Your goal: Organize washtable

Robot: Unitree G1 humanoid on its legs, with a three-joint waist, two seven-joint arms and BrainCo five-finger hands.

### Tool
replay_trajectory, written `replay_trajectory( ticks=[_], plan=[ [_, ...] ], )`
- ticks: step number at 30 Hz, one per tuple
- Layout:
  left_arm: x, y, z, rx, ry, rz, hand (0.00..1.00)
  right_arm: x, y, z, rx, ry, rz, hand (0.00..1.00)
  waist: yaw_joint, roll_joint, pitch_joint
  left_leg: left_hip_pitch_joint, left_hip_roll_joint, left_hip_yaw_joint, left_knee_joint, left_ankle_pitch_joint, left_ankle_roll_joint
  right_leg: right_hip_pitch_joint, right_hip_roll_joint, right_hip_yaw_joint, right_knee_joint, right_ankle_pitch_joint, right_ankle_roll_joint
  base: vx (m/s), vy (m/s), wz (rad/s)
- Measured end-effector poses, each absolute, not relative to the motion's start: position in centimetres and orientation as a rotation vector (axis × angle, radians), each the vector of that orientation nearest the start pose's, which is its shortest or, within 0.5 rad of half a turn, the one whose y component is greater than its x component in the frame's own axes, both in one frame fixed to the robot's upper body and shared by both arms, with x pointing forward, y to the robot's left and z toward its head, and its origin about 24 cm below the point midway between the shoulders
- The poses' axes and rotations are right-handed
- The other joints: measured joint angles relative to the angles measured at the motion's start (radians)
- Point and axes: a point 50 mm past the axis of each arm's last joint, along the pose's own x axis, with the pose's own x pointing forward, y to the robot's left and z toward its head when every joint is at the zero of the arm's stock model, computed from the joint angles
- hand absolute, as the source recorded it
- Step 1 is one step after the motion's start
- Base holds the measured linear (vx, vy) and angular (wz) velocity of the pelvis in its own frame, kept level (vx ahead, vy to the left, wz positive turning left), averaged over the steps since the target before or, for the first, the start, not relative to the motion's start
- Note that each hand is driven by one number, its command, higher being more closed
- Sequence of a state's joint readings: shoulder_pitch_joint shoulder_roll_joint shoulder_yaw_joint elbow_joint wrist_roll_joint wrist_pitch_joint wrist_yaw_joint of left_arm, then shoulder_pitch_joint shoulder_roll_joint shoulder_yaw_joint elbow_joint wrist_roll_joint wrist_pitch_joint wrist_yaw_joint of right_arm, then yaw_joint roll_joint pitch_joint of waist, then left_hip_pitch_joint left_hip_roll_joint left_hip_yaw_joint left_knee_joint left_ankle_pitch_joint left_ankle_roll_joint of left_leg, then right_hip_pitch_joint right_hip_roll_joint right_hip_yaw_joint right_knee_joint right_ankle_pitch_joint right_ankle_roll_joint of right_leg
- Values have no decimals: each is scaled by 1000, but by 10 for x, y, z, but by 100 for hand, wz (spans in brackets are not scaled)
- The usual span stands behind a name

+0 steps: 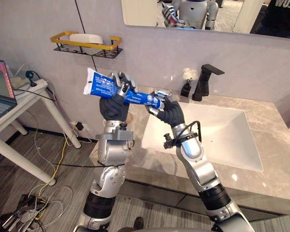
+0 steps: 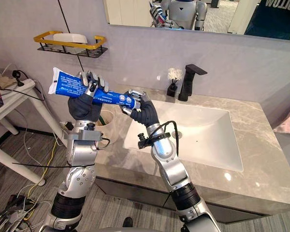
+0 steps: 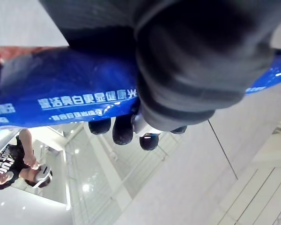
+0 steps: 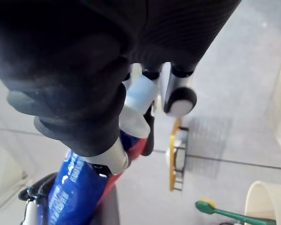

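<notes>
Holding toothpaste tube aloft over left edge of washtable, with left hand curled round mid-body and right hand pinched on cap end. Judged light, soft, slick; best gripped at stiff cap shoulder, gently.

Your two head views look down on the washtable from above, set a little apart. Both share the sink, the black faucet at 1 o'clock and the yellow wall shelf at 10 o'clock. Your left wrist view sits hard against the blue tube, facing the wall. Your right wrist view, equally close, faces the same tube and shelf.
</notes>
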State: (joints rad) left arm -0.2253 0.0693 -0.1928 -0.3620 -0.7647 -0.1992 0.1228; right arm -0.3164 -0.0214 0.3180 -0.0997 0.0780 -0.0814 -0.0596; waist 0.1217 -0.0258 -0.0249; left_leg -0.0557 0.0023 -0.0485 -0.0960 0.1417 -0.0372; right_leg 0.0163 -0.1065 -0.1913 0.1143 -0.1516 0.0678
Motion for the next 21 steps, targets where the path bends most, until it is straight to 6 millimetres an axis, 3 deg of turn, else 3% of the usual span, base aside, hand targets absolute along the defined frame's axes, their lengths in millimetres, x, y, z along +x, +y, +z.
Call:
replay_trajectory(
  ticks=[7,12,21],
  plan=[
    [254,119,182,-567,-597,-311,100,275,-66,133,111,-391,383,0,-3,0,0,1,6,17,0,0,0,0,5,13,-16,14,-1,-12,-1,-9],
    [256,143,188,-400,-652,-230,100,274,-77,126,130,-359,375,0,-5,0,-1,1,11,26,0,0,0,1,12,25,-34,30,-6,-13,2,-9],
    [252,160,198,-291,-712,-172,100,270,-86,112,123,-314,375,0,-7,0,-4,1,13,24,0,0,0,14,16,19,-59,37,-14,2,-1,1]
  ],
)
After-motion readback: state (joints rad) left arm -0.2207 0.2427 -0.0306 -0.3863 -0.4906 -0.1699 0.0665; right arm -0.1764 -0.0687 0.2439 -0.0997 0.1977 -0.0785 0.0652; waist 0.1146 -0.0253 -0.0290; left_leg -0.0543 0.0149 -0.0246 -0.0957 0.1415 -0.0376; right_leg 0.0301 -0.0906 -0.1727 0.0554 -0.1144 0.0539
